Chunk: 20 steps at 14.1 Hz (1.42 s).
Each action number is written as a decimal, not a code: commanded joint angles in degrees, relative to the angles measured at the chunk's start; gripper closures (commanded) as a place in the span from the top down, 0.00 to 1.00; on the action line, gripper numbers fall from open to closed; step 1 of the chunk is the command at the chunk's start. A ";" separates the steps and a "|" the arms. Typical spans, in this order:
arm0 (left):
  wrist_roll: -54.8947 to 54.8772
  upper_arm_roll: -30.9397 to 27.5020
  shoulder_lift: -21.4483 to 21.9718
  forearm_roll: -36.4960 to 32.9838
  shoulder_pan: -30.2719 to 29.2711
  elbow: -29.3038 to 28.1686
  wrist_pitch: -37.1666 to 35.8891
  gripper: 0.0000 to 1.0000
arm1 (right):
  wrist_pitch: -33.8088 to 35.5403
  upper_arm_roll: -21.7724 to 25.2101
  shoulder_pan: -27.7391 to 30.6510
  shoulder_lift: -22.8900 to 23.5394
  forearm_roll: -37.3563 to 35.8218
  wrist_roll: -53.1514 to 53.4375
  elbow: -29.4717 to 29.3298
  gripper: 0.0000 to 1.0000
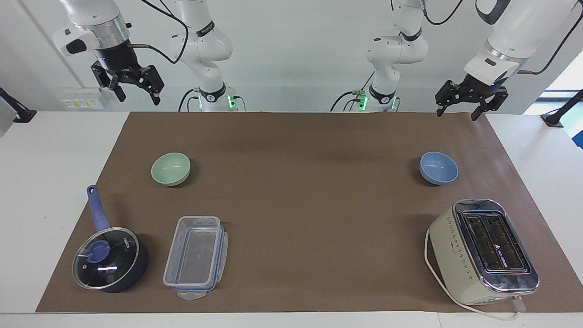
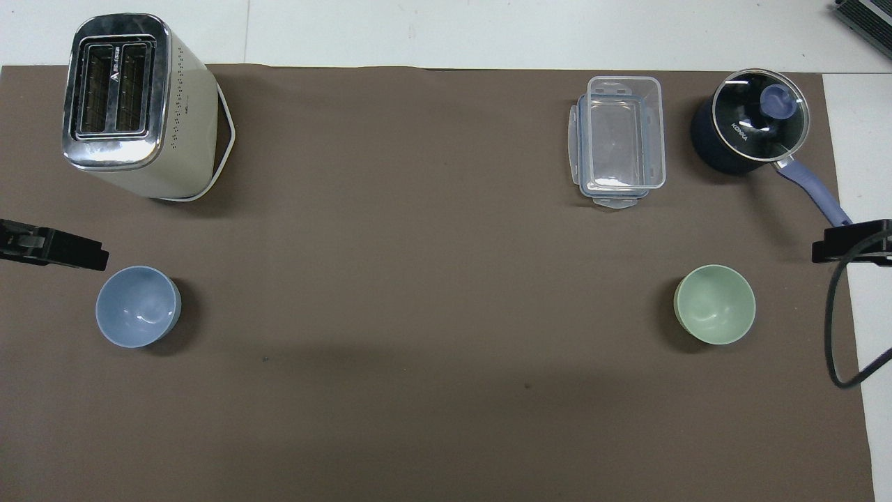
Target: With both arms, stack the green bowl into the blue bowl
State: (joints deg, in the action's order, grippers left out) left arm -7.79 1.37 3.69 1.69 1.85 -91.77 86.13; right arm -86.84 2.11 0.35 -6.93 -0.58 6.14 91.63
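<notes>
Green bowl (image 1: 171,169) and blue bowl (image 1: 438,168) sit well apart, one per arm; right claw (image 1: 135,89) and left claw (image 1: 457,107) hang released above the bench (image 1: 300,150), nothing grasped.

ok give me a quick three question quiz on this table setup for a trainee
1. True or false: the green bowl already sits inside the blue bowl.
2. Which item lies beside the saucepan? A) toaster B) clear container C) blue bowl
3. Fill in: the left gripper and right gripper are both raised and hold ____.

Key: 1. False; the bowls stand apart, green toward the right arm's end, blue toward the left arm's. 2. B, the clear container; the toaster is at the left arm's end. 3. Nothing.
</notes>
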 commanded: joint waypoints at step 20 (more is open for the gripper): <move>-16.45 -0.05 0.80 6.83 -13.88 -23.44 24.41 1.00 | 0.44 0.00 0.53 -0.81 0.05 -1.75 0.83 1.00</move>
State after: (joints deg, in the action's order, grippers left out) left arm -19.75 0.91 3.78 6.04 -9.11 -110.75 105.95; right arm -86.83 2.11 0.35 -6.93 -0.58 6.12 91.63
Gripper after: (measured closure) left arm 0.000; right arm 0.000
